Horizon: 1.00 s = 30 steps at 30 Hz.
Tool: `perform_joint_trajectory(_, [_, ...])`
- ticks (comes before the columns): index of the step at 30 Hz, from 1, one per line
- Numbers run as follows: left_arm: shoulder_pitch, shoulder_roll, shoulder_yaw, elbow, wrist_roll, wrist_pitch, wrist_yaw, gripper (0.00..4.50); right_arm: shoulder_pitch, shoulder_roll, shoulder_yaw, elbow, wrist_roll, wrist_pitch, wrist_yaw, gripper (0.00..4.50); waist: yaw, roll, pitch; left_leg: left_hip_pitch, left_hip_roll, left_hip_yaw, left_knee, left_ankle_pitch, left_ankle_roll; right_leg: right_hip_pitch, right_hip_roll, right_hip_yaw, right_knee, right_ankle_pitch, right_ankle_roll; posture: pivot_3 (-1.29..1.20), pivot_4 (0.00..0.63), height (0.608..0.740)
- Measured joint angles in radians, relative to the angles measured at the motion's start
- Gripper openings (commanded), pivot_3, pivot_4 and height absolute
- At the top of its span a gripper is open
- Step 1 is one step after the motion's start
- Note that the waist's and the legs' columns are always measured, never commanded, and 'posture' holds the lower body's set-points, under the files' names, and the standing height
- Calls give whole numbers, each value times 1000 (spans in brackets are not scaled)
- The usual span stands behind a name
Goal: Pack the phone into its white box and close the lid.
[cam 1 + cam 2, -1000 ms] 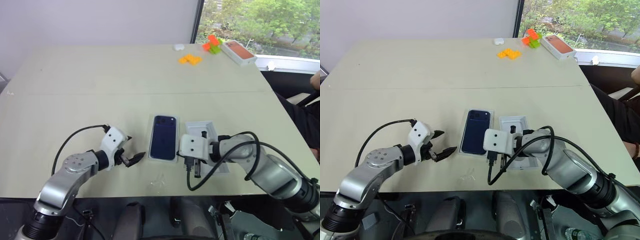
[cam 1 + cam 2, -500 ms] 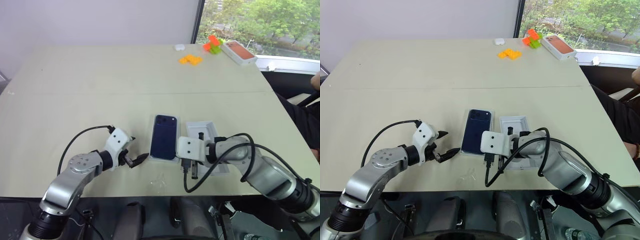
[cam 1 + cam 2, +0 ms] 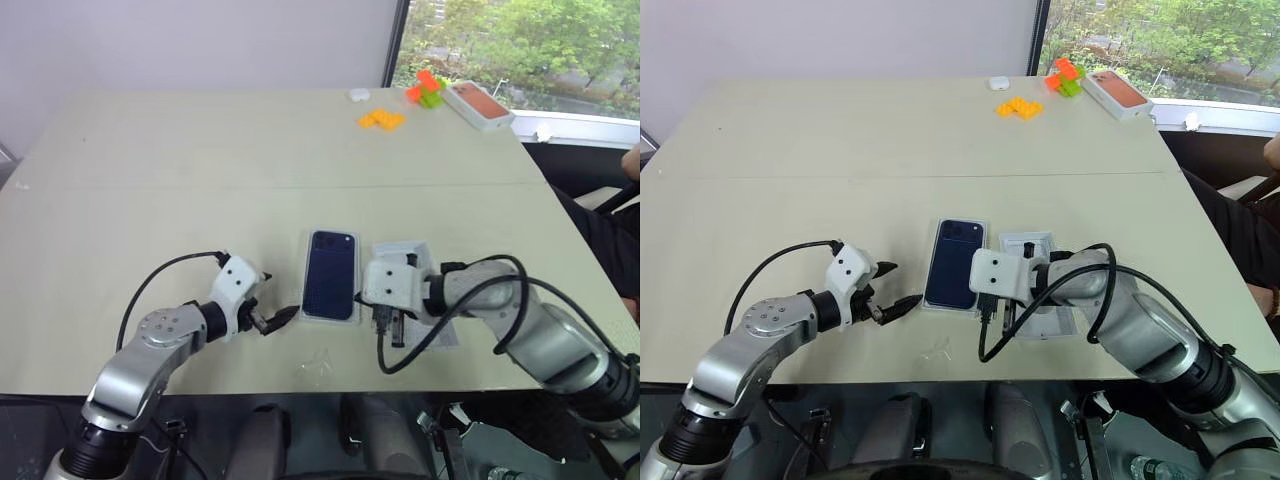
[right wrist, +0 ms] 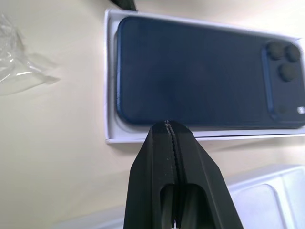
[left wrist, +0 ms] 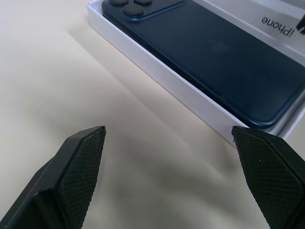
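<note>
The dark navy phone [image 3: 331, 285] lies back up inside the white box [image 5: 181, 88] near the table's front edge. My left gripper [image 3: 276, 295] is open just left of the box, and its fingertips [image 5: 86, 148] are low over the bare table. My right gripper [image 4: 167, 123] is shut on nothing and hovers over the box's right rim, between the box and the lid [image 3: 405, 250]. The lid seems to lie open side up right of the box, with "iPhone" on its side wall. A white moulded insert [image 4: 267, 200] shows inside it, and my right arm covers part of it.
A scrap of clear plastic wrap [image 3: 318, 365] lies at the front edge. Near the back edge are orange bricks [image 3: 380, 119], red and green bricks [image 3: 425, 88], a small white item [image 3: 357, 95] and a white box with an orange-red top [image 3: 478, 103]. A person's arm [image 3: 630, 160] shows at the right edge.
</note>
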Motion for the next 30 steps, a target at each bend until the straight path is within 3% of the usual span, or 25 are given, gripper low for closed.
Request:
perform_joint_trajectory(11, [-18, -6, 22, 25, -3, 0, 1, 4473, -2, 23, -44, 0, 37, 4, -10, 0, 0, 0, 0, 0, 0, 0, 0, 0, 0, 0, 0, 0, 0, 0, 0, 0, 150, 740])
perform_joint_trajectory(16, [-18, -13, 25, 29, 3, -4, 0, 4473, 4, 23, -171, -5, 105, 70, -28, 0, 1, 0, 0, 0, 0, 0, 0, 0, 0, 0, 0, 0, 0, 0, 0, 0, 150, 740])
perform_joint_trajectory(23, [-29, -23, 7, 43, 11, -14, -3, 4473, 35, 9, -181, -15, 124, 99, -50, 0, 1, 0, 0, 1, 0, 0, 0, 0, 0, 1, 0, 0, 0, 0, 0, 0, 150, 740])
perform_joint_trajectory(30, [-35, -27, -1, 47, 15, -15, -3, 4473, 64, 18, -286, -35, 198, 268, -106, 0, 1, 0, 0, 1, 0, 0, 0, 0, 0, 1, 0, 1, 0, 0, 0, 0, 150, 740])
